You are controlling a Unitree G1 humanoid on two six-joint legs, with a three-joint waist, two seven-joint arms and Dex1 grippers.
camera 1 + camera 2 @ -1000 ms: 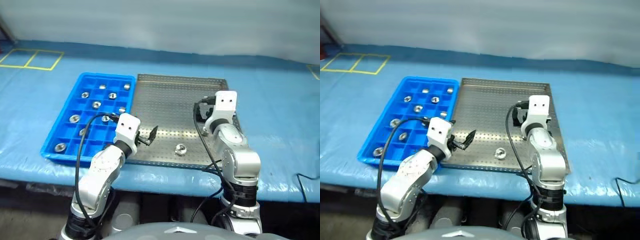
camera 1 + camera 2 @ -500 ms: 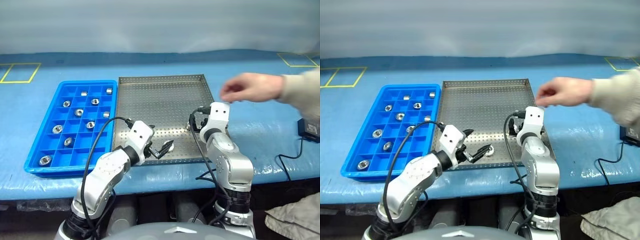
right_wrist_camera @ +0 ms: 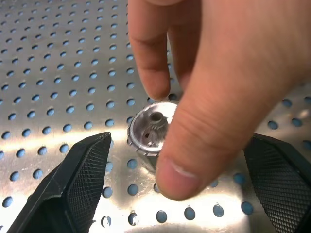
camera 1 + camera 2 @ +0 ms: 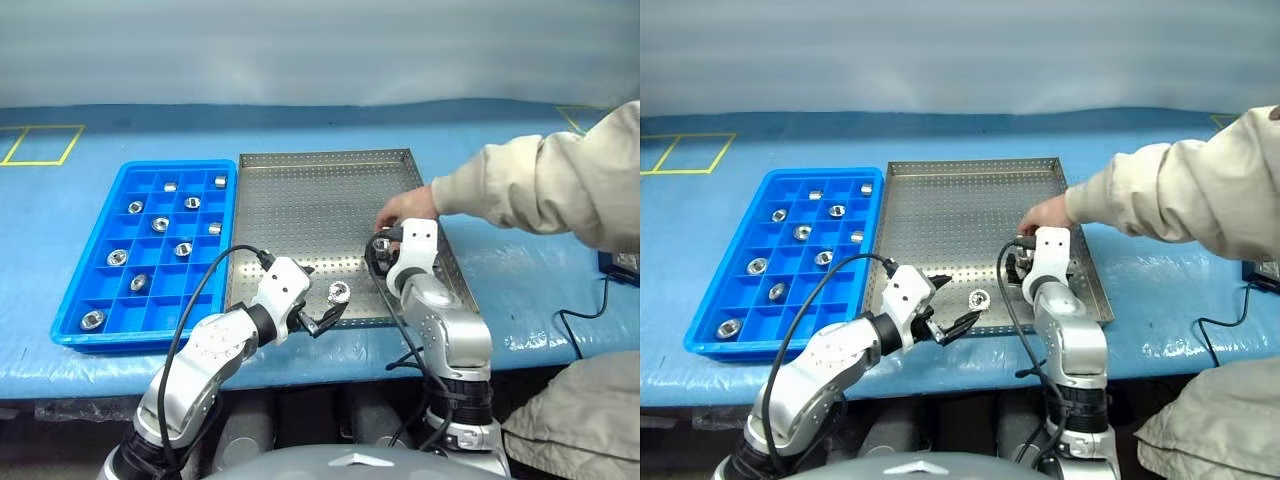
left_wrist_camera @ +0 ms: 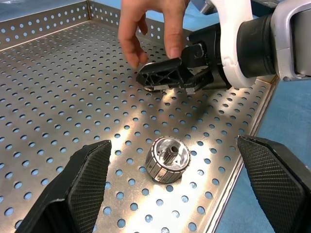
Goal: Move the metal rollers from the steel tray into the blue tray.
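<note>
— Two metal rollers (image 5: 168, 158) on the steel tray (image 4: 300, 200): one between the spread left end effector (image 5: 170, 189), one pinched by a person's hand (image 3: 218, 87).

— Right end effector (image 3: 180, 194) spread wide around it!

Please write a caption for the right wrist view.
A person's hand sets a roller on the steel tray between the open right gripper.

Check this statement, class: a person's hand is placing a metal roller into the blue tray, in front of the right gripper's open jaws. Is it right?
Not quite. The hand is placing the roller in the steel tray, not the blue one, as the right wrist view shows. The rest holds: the right gripper has open jaws.
</note>
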